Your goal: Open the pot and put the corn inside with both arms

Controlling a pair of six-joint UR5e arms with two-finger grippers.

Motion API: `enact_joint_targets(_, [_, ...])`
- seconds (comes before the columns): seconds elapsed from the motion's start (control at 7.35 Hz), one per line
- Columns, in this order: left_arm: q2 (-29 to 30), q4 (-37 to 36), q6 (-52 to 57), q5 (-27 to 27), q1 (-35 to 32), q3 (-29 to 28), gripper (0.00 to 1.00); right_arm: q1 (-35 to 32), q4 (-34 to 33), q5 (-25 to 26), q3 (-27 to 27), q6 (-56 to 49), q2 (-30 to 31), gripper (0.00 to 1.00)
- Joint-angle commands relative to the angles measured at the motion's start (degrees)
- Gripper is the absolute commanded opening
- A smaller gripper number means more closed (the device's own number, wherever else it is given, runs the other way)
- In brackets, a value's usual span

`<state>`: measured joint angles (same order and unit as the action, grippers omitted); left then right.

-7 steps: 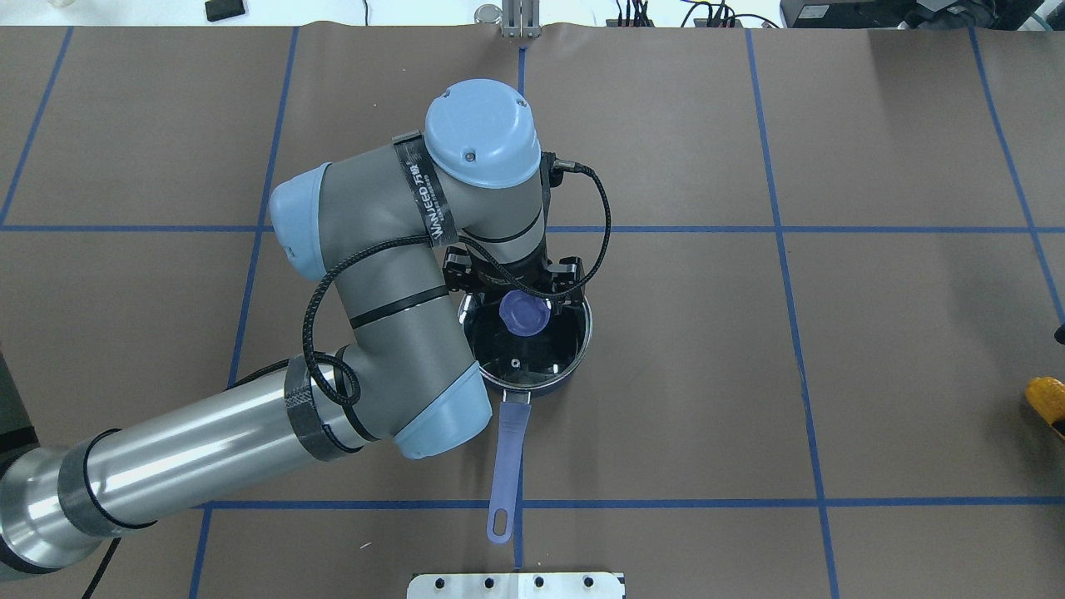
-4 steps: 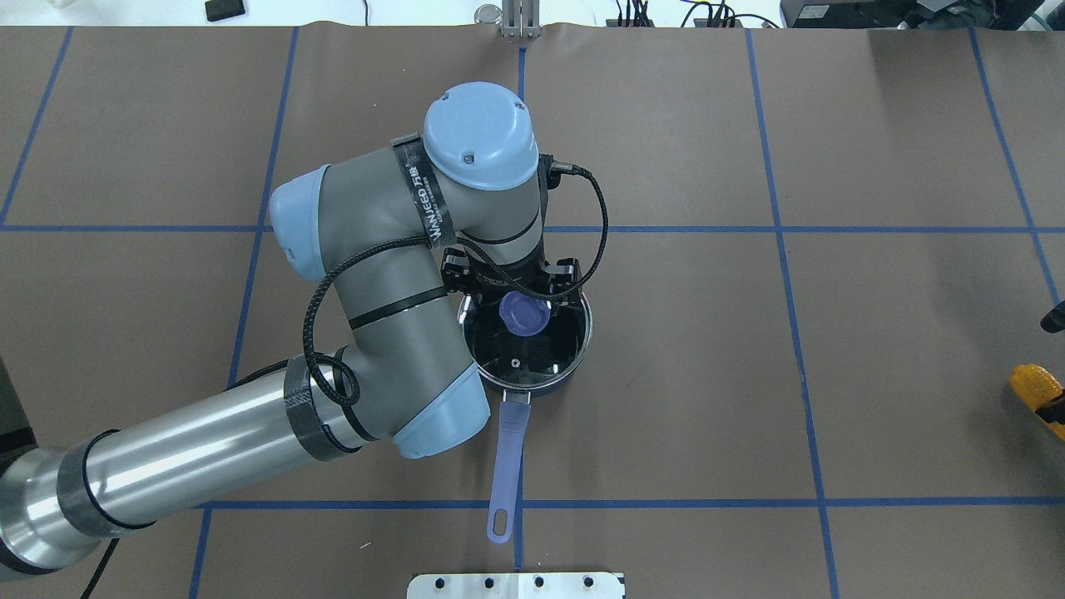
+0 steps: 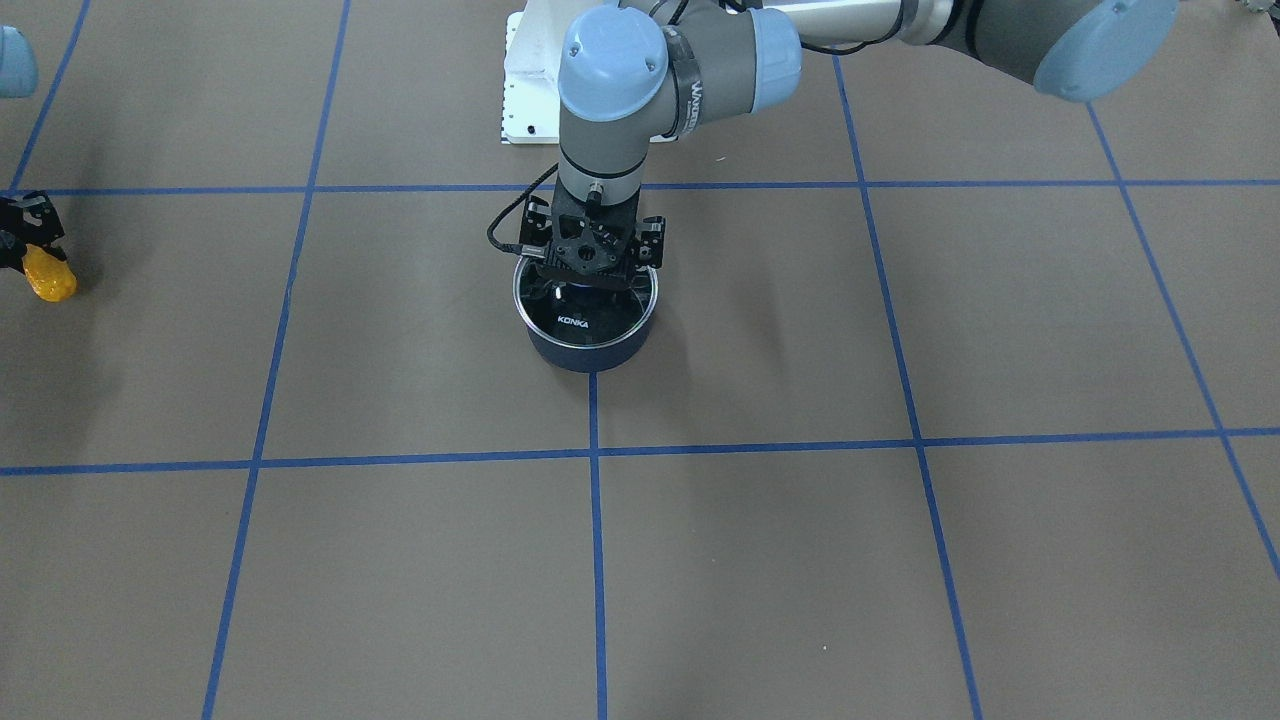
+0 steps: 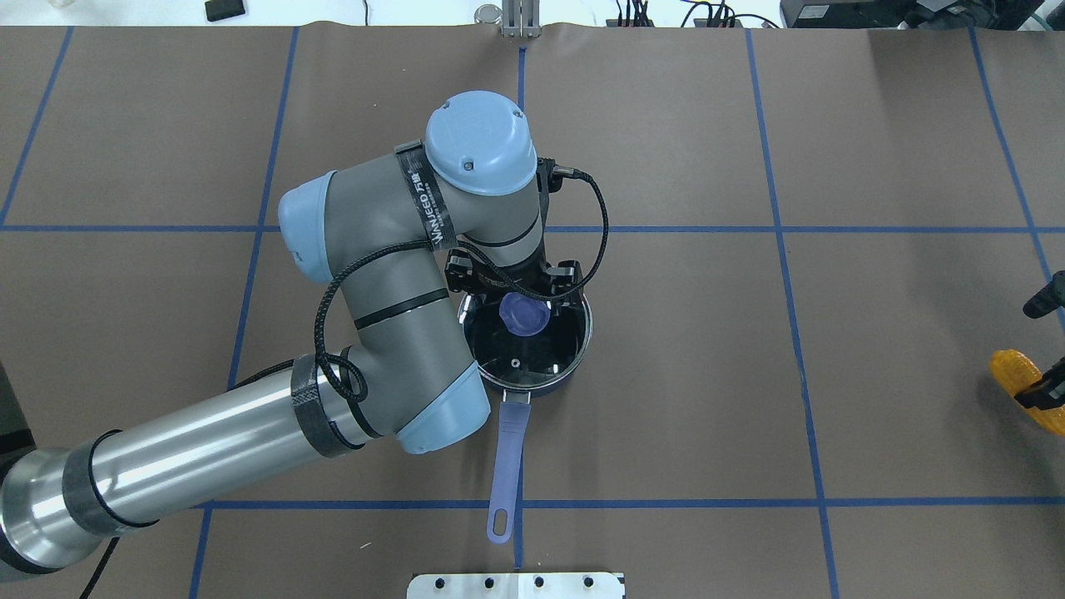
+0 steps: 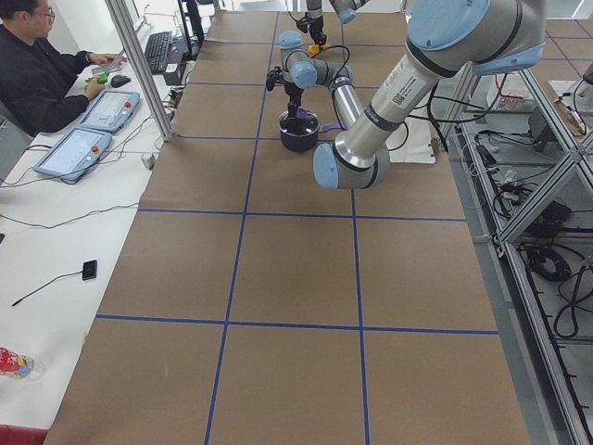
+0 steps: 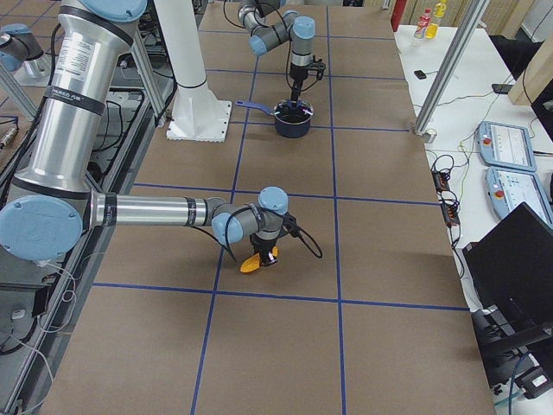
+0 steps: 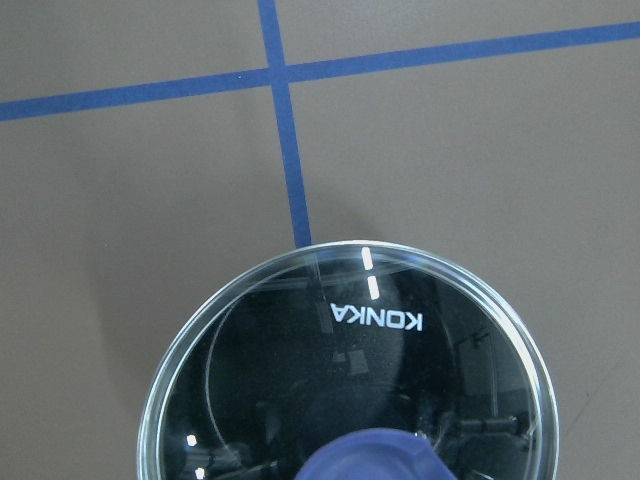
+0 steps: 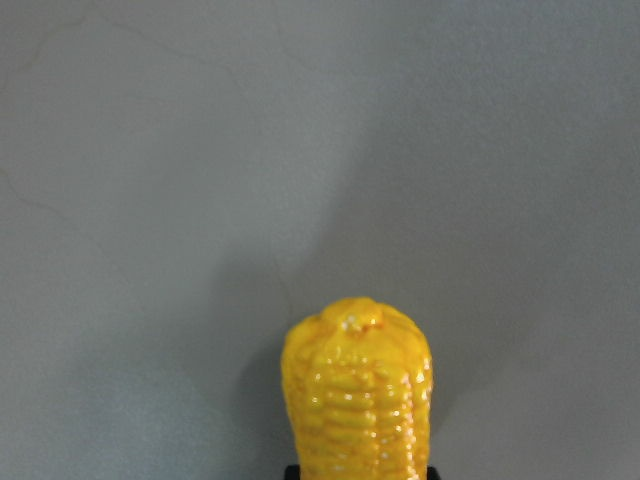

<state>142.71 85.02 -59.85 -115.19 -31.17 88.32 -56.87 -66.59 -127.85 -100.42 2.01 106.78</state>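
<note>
The navy pot [image 4: 542, 384] stands at the table's middle with its lavender handle [image 4: 507, 441] toward the robot. The glass lid [image 4: 532, 353] lies on it, also in the left wrist view [image 7: 350, 370]. My left gripper [image 4: 514, 291] hangs straight over the lid, open, its fingers at either side of the lavender knob [image 4: 524, 314]; the fingertips are hidden. My right gripper [image 4: 1040, 389] is over the table's right part, shut on the yellow corn [image 4: 1013, 373], which it holds just above the table; the corn also shows in the right wrist view [image 8: 358, 390] and the front view [image 3: 48, 278].
A white mounting plate [image 4: 516, 585] sits at the near table edge behind the pot handle. An operator [image 5: 37, 65] sits with control panels [image 5: 74, 153] at a side table. Blue tape lines cross the brown mat.
The left arm has sunk slightly over the lid; the knob and pot have not moved. The right gripper has carried the corn inward, toward the table's middle.
</note>
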Motion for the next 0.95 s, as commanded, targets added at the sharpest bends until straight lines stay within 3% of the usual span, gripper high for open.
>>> enact_joint_targets(0.0, [-0.1, 0.7, -0.4, 0.0, 0.1, -0.5, 0.85, -0.1, -0.1, -0.2, 0.0, 0.0, -0.9, 0.37])
enact_joint_targets(0.54, [-0.5, 0.3, -0.6, 0.0, 0.3, 0.0, 0.66, -0.3, -0.2, -0.8, -0.1, 0.0, -2.0, 0.37])
enact_joint_targets(0.82, [-1.3, 0.0, -0.5, -0.1, 0.2, 1.8, 0.66, -1.5, -0.3, -4.4, -0.3, 0.1, -3.5, 0.37])
